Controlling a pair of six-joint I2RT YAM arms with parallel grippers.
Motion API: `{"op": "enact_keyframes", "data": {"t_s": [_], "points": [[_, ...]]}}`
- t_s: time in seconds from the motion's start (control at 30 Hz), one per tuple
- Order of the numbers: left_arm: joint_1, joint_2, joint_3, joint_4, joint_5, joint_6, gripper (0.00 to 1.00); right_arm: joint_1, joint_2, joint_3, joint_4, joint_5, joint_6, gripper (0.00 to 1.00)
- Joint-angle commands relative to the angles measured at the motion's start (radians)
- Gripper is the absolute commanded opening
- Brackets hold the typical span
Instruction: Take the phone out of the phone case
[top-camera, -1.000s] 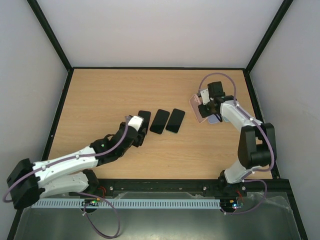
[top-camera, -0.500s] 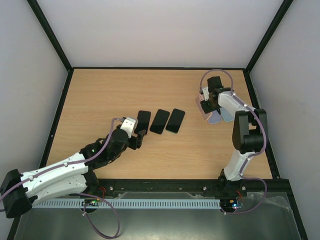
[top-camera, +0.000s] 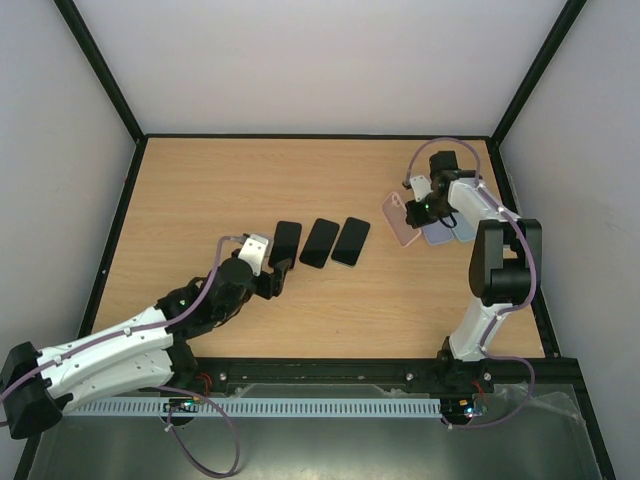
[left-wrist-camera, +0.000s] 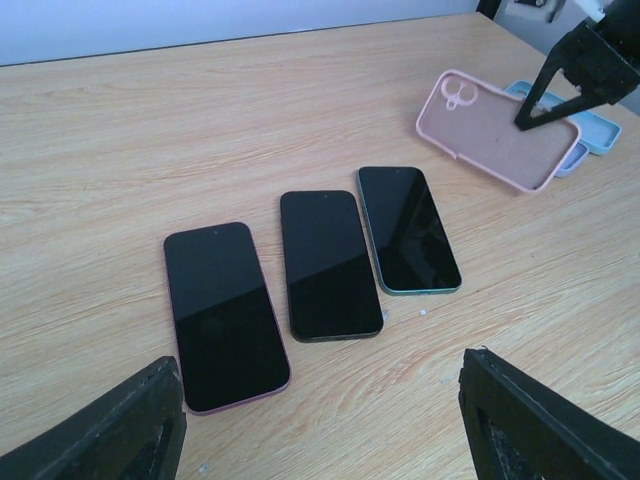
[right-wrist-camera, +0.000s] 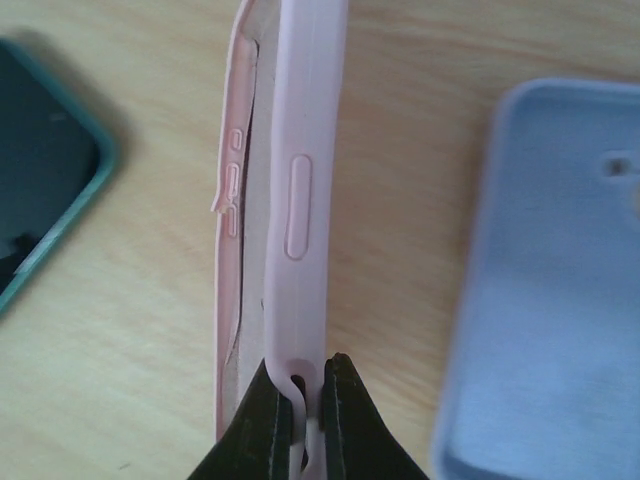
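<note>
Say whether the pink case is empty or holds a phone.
Empty. The pink case shows a bare hollow inside and open camera holes; the right hand pinches only its thin rim.

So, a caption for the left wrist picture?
Three phones in a row; beyond, the right gripper pinches an empty pink case.

Left fingers (left-wrist-camera: 140, 425) pull back off the left phone (left-wrist-camera: 225, 312), now mostly uncovered. Right arm (top-camera: 495, 265) shifts rearward, baring blue cases (top-camera: 450, 232) beside the pink case (top-camera: 399, 219).

Overhead view and low left-wrist view share the phones (top-camera: 320, 242).
</note>
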Motion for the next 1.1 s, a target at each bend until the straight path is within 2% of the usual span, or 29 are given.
{"op": "enact_keyframes", "data": {"t_s": [0.0,0.47,0.57,0.67,0.77,1.07], "points": [[0.006,-0.025,0.001,-0.001,0.003,-0.015,0.74,0.007,-0.019,0.017,-0.115,-0.227,-0.010,0.02],[0.009,-0.046,0.011,-0.048,-0.010,-0.059,0.75,0.003,0.019,-0.100,0.121,-0.057,0.122,0.03],[0.014,-0.049,0.018,-0.063,-0.025,-0.068,0.76,0.002,0.029,-0.125,0.148,-0.042,0.133,0.08],[0.024,-0.044,0.044,-0.102,-0.047,-0.074,0.79,0.002,0.025,-0.149,0.165,-0.028,0.140,0.18],[0.044,-0.033,0.089,-0.162,-0.055,-0.072,0.81,-0.001,-0.006,-0.175,0.184,0.006,0.144,0.24],[0.127,0.014,0.231,-0.318,-0.056,-0.027,0.87,-0.014,-0.157,-0.235,0.207,0.067,0.132,0.33]]}}
